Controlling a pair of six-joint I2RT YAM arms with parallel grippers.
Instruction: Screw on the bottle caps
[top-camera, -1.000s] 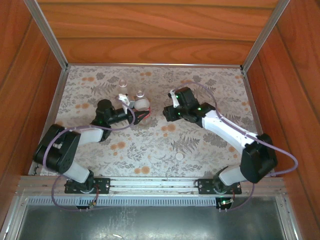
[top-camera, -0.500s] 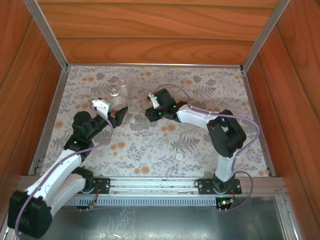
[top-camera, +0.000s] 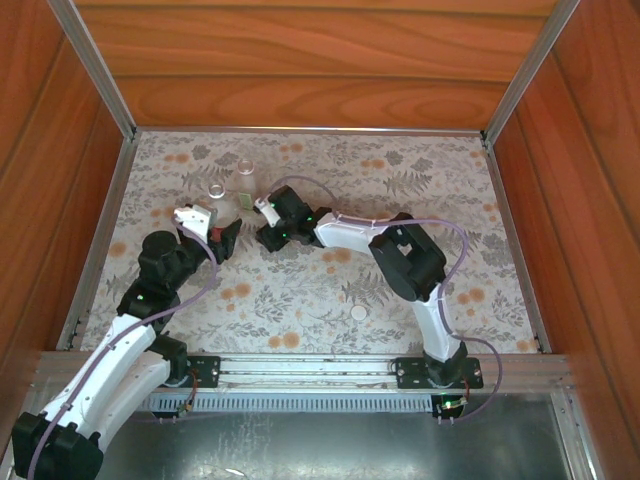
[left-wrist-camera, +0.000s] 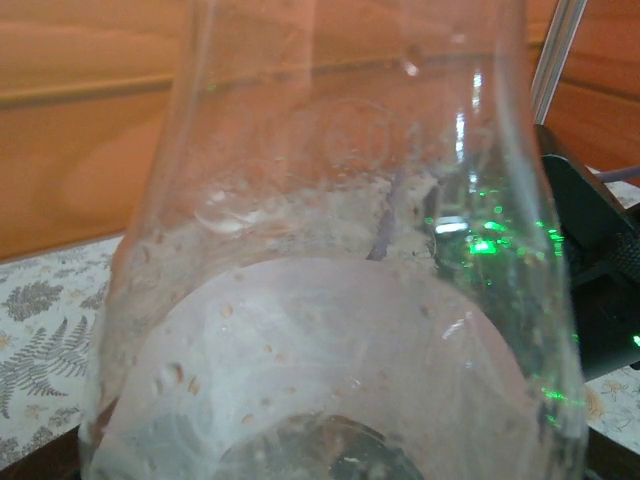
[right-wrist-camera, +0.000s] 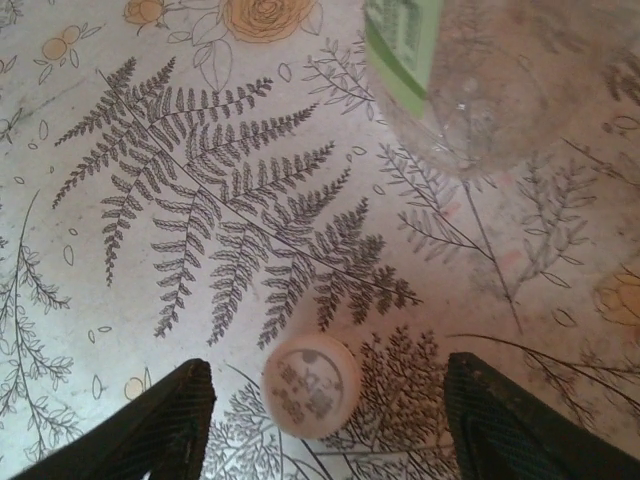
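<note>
A loose white cap (top-camera: 359, 313) lies on the floral cloth (top-camera: 420, 180) nearest the arm bases, well apart from both grippers. Farther back, the left gripper (top-camera: 212, 228) clasps a clear red-labelled bottle (left-wrist-camera: 330, 300). The right gripper (right-wrist-camera: 326, 375) stands wide, fingers either side of a second white cap (right-wrist-camera: 311, 385) (not touching it). Beyond is the green-labelled bottle (right-wrist-camera: 470, 80).

The bottle (left-wrist-camera: 330, 250) is glossy clear plastic, the cloth (right-wrist-camera: 200, 200) matt.
</note>
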